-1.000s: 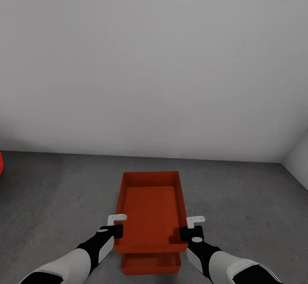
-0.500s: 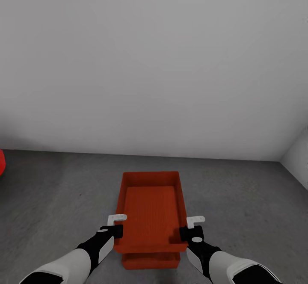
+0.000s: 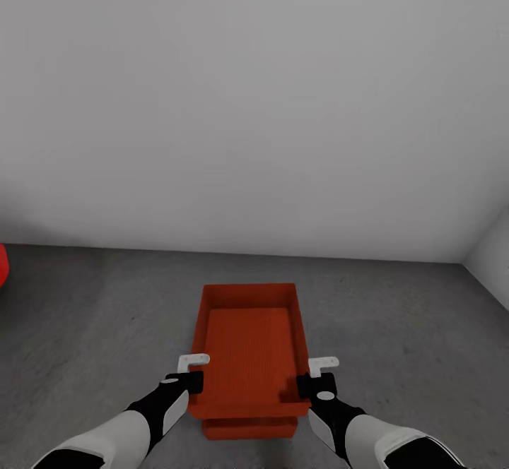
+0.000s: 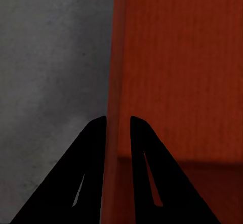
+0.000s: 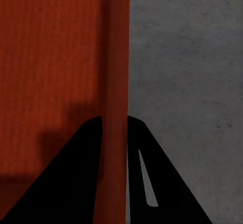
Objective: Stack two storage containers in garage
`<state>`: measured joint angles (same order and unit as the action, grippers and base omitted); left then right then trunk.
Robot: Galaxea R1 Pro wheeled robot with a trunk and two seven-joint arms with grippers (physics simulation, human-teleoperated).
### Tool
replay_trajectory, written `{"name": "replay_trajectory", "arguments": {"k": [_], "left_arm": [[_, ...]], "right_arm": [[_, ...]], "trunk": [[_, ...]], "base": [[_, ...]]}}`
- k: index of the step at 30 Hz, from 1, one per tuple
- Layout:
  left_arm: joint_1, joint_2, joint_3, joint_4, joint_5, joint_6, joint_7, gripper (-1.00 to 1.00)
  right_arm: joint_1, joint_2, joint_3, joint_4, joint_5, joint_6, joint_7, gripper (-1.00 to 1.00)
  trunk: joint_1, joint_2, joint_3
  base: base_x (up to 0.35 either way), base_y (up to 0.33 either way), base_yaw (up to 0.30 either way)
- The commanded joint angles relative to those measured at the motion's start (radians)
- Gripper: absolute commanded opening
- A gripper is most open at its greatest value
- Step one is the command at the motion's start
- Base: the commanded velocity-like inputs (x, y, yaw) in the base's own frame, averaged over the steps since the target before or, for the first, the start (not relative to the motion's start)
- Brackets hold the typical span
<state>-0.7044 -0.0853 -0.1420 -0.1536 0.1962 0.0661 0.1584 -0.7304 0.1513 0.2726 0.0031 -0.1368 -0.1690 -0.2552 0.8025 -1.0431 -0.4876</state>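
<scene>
A pale grey wall (image 3: 254, 102) takes up the upper part of the head view and meets the floor (image 3: 92, 313), a smooth dark grey concrete surface, along a line across the middle; a second wall (image 3: 491, 260) angles in at the far right edge. A small piece of something red (image 3: 2, 265) shows at the left edge, too little to identify.

Above the concrete, centred in front of the robot, the upper storage container (image 3: 249, 345) is held between both arms, its open top facing up and its ribbed bottom visible inside. The lower storage container (image 3: 249, 428) sits beneath it; only its near end shows past the upper bin's near wall.

The left gripper (image 3: 189, 377) has its two fingers drawn close together on the upper bin's left wall near the near corner; the left wrist view shows the dark fingers (image 4: 93, 148) one on each side of that thin red wall. The right gripper (image 3: 316, 378) grips the right wall the same way, its fingers (image 5: 139, 148) pinching the rim between them, with bare concrete outside.
</scene>
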Motion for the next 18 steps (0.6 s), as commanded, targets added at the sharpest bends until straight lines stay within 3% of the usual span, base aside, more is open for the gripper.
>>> {"name": "replay_trajectory", "arguments": {"k": [1,18], "left_arm": [[-0.001,0.087,0.06,-0.006,-0.011,-0.006,0.012,-1.0],[-0.001,0.087,0.06,-0.007,-0.011,-0.006,0.012,-1.0]], "right_arm": [[0.0,0.001,-0.043,0.001,-0.004,0.0,0.001,-1.0],[0.0,0.001,-0.042,0.001,-0.004,-0.003,0.001,-1.0]], "trunk": [[0.0,-0.001,-0.003],[0.0,-0.001,-0.015]], "base": [[0.0,0.0,0.0],[0.0,0.0,0.0]]}}
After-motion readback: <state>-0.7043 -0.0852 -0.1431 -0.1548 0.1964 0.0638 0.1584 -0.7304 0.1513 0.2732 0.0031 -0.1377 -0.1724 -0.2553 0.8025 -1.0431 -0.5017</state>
